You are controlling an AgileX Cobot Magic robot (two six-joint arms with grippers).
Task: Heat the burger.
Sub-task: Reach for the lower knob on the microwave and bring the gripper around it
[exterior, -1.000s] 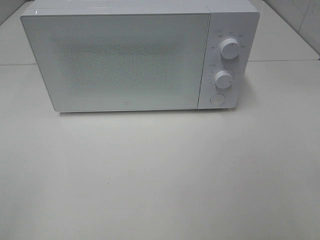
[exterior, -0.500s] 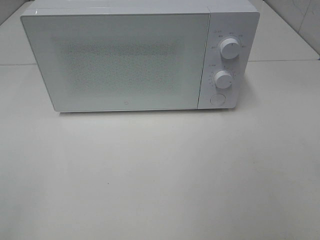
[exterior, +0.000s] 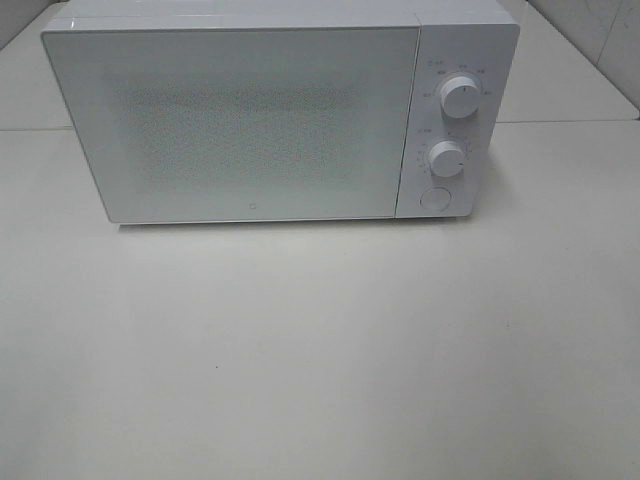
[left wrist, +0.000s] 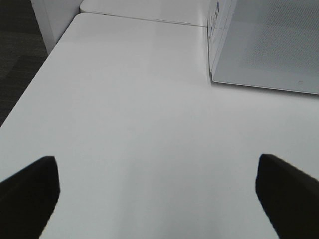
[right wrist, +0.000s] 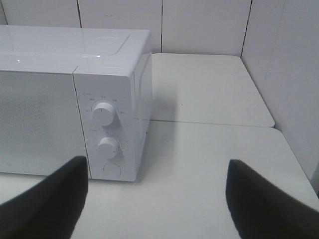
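Note:
The burger is out of view in every frame. A white microwave (exterior: 240, 120) stands at the back of the table with its frosted door shut; it also shows in the right wrist view as the microwave (right wrist: 75, 99). Neither arm appears in the exterior high view. My left gripper (left wrist: 157, 194) hovers open over bare tabletop, to the left of the microwave's corner (left wrist: 214, 74). My right gripper (right wrist: 154, 199) is open too, facing the control panel from the front right, with nothing between its fingers.
The panel carries two round knobs (exterior: 458, 97) (exterior: 447, 158) and a round button (exterior: 434, 198). White table (exterior: 320, 350) spreads in front. A white wall (right wrist: 294, 89) rises close on the right, and dark floor (left wrist: 15, 59) lies past the table's left edge.

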